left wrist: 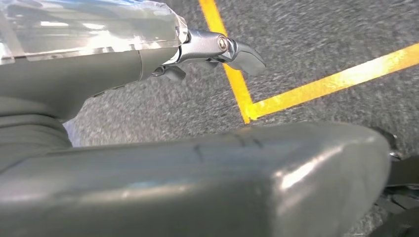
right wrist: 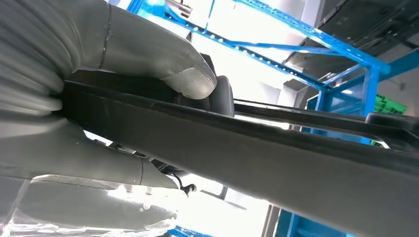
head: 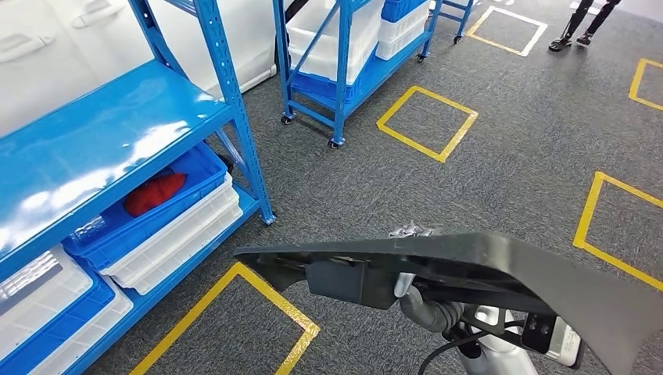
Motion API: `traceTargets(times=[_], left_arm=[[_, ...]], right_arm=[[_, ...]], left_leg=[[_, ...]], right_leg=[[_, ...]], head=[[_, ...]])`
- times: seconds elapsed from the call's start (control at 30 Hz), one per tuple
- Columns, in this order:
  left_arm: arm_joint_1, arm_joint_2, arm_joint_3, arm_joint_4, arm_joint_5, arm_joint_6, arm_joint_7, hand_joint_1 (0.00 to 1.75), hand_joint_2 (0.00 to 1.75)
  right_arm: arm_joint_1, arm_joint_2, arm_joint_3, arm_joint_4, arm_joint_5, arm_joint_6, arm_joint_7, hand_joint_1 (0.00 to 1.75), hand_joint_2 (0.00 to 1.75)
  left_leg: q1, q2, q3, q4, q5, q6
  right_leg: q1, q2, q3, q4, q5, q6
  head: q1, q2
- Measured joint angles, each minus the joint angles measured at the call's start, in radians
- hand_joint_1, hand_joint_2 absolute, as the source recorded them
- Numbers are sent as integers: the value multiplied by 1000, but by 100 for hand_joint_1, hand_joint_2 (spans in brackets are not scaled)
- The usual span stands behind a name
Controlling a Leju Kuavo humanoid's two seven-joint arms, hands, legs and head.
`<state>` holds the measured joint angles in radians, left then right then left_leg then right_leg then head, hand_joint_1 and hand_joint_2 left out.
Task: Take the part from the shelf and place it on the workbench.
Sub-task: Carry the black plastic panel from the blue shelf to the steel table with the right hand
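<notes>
The part (head: 500,262) is a long dark grey plastic panel, carried level above the carpet. My right hand (head: 422,301) grips it from below near its middle. In the right wrist view the thumb (right wrist: 163,61) presses on one face of the part (right wrist: 276,153) while the rest of the hand closes on the other face. My left hand (left wrist: 217,49) has its fingers stretched out over the floor. The glossy shape alongside them is that hand's own thumb, and the fingers I can see do not touch the part.
A blue shelf rack (head: 102,133) stands at the left, with blue and white bins (head: 168,223) on its lower level and a red item (head: 154,191) in one. A wheeled blue rack (head: 344,70) stands further back. Yellow tape squares (head: 426,121) mark the grey carpet. A person's legs (head: 582,23) show at the top right.
</notes>
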<state>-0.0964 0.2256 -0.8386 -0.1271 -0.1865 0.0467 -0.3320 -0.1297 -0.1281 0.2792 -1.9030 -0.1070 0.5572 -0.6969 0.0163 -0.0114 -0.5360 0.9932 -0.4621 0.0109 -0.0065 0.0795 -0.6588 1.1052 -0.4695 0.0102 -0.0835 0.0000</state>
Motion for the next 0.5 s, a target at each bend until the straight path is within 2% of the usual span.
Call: traceTargets(times=[0.03, 0.07, 0.1, 0.13, 0.17, 0.2, 0.27, 0.3, 0.33, 0.4, 0.43, 0.5], left_arm=[[1, -2, -5, 0, 0, 1, 1, 0, 0], [2, -4, -9, 0, 0, 1, 2, 0, 0], [3, -6, -12, 0, 0, 0, 2, 0, 0], [3, -8, -14, 0, 0, -2, 2, 0, 0], [2, -10, -17, 0, 0, -2, 1, 0, 0], [1, -11, -19, 0, 0, -3, 1, 0, 0], [-1, -13, -24, 0, 0, -3, 1, 0, 0], [-2, -14, -26, 0, 0, -2, 1, 0, 0], [-2, -14, -27, 0, 0, -1, 3, 0, 0], [-5, -15, -29, 0, 0, 3, 6, 0, 0], [-6, -16, -29, 0, 0, 5, 8, 0, 0], [-8, -17, -30, 0, 0, 9, 11, 0, 0]], right_arm=[[3, -2, 0, -1, -2, 0, 0, 175, 175], [6, -4, 0, -2, -5, 0, 0, 175, 175], [9, -5, 0, -2, -9, 0, 0, 175, 175], [12, -7, 0, -2, -14, 0, 0, 175, 175], [14, -9, 0, -4, -18, 1, 0, 175, 175], [14, -11, 0, -7, -23, 2, 0, 175, 175], [13, -13, 0, -15, -30, 5, 0, 175, 175], [12, -14, 0, -19, -34, 10, 0, 175, 175], [11, -14, 0, -22, -37, 16, 0, 175, 175], [11, -14, 0, -27, -41, 29, 0, 175, 175], [10, -14, 0, -29, -42, 33, 0, 175, 175], [5, -12, 4, -33, -41, 38, 0, 175, 175]], left_leg=[[-1, 12, -1, -1, 1, 3], [-2, 25, -2, 0, 0, 4], [-3, 38, -2, 0, 0, 5], [-4, 51, -3, 1, -1, 5], [-4, 64, -2, 1, -2, 4], [-4, 75, -1, 2, -4, 2], [-8, 95, 3, 5, -10, -5], [-11, 105, 5, 7, -13, -10], [-14, 115, 7, 7, -15, -15], [-14, 133, 10, 8, -21, -26], [-12, 124, 10, 15, -30, -32], [-7, 76, -16, 81, -76, -41]], right_leg=[[0, -30, -29, 64, -35, 3], [-1, -51, -59, 129, -64, 5], [-2, -64, -79, 175, -80, 7], [-3, -72, -82, 189, -77, 8], [-4, -79, -66, 163, -58, 8], [-4, -92, -31, 104, -28, 6], [1, -142, 40, -25, 12, -3], [5, -158, 59, -63, 19, -10], [9, -163, 64, -78, 17, -16], [10, -136, 62, -82, 21, -30], [8, -125, 63, -85, 24, -36], [3, -103, 64, -91, 29, -47]], head=[[0, 0], [0, 0], [0, 0], [0, 0], [0, 0], [0, 0], [0, 0], [0, 0], [0, 0], [0, 0], [0, 0], [0, 0]])
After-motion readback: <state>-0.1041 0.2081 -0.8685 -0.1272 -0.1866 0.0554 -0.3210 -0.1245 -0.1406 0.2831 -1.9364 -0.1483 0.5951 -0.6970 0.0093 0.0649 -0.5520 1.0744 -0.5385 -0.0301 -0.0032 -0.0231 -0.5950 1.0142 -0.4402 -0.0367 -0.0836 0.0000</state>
